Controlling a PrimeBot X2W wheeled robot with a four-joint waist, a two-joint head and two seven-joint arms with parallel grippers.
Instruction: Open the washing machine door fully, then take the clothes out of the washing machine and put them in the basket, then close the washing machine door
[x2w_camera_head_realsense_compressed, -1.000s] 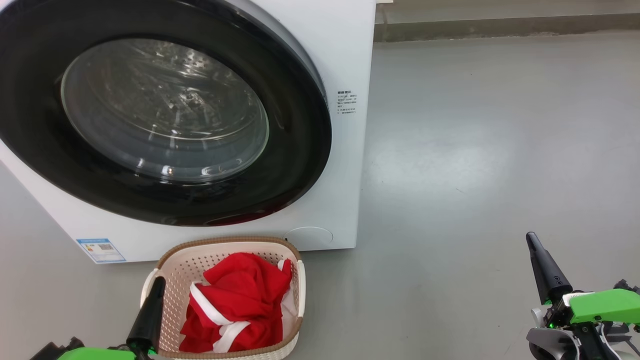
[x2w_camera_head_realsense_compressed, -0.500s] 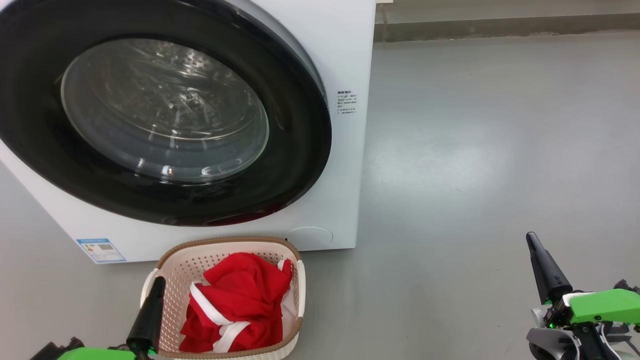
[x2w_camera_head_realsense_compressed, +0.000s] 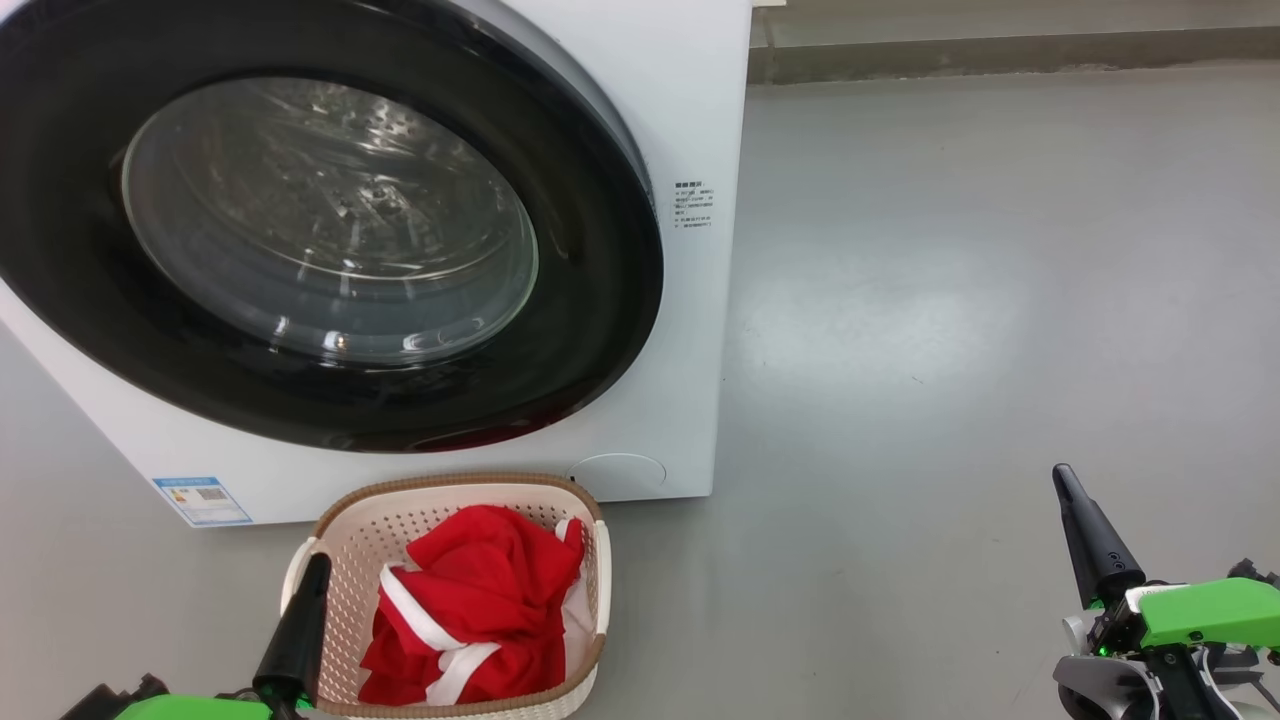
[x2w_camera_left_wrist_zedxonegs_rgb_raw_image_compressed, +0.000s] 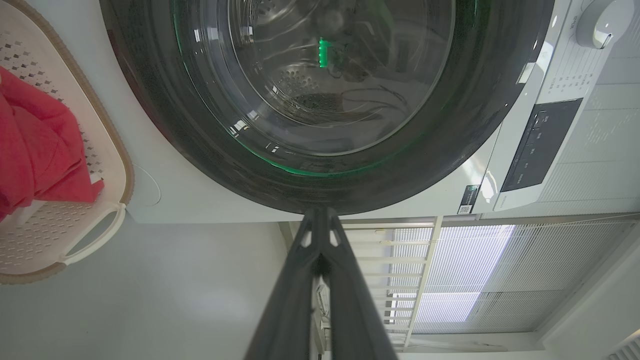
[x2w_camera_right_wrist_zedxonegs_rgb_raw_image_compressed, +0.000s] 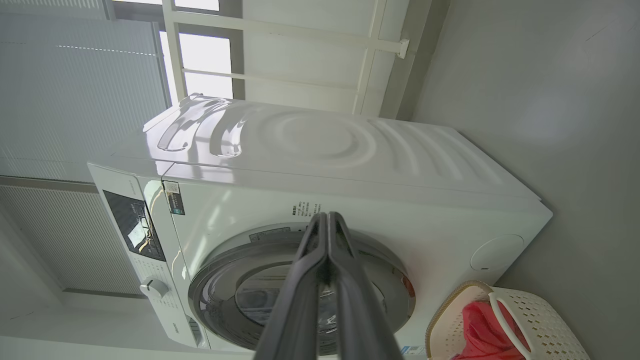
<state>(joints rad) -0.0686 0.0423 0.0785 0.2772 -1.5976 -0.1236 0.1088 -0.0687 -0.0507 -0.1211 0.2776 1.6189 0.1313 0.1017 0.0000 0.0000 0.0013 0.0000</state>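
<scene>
A: Head view?
B: The washing machine (x2w_camera_head_realsense_compressed: 690, 120) is at upper left, with the washing machine door (x2w_camera_head_realsense_compressed: 600, 300) shut flush. The basket (x2w_camera_head_realsense_compressed: 340, 530) sits just below it on the grey floor (x2w_camera_head_realsense_compressed: 950, 300), the clothes (x2w_camera_head_realsense_compressed: 480, 600) heaped inside. The left gripper (x2w_camera_head_realsense_compressed: 318, 562) is clenched and empty at lower left, crossing the basket's left rim. The right gripper (x2w_camera_head_realsense_compressed: 1062, 475) is clenched and empty at lower right, well apart.
A: Left wrist?
B: Its joined fingers end just under the door's black rim, with the control panel (x2w_camera_left_wrist_zedxonegs_rgb_raw_image_compressed: 542, 145) at right.
A: Right wrist?
B: Its joined fingers cover part of the door. The basket is in the lower right corner.

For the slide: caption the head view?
Washing machine door closed, red clothes in basket, left pincer and right pincer shut.
</scene>
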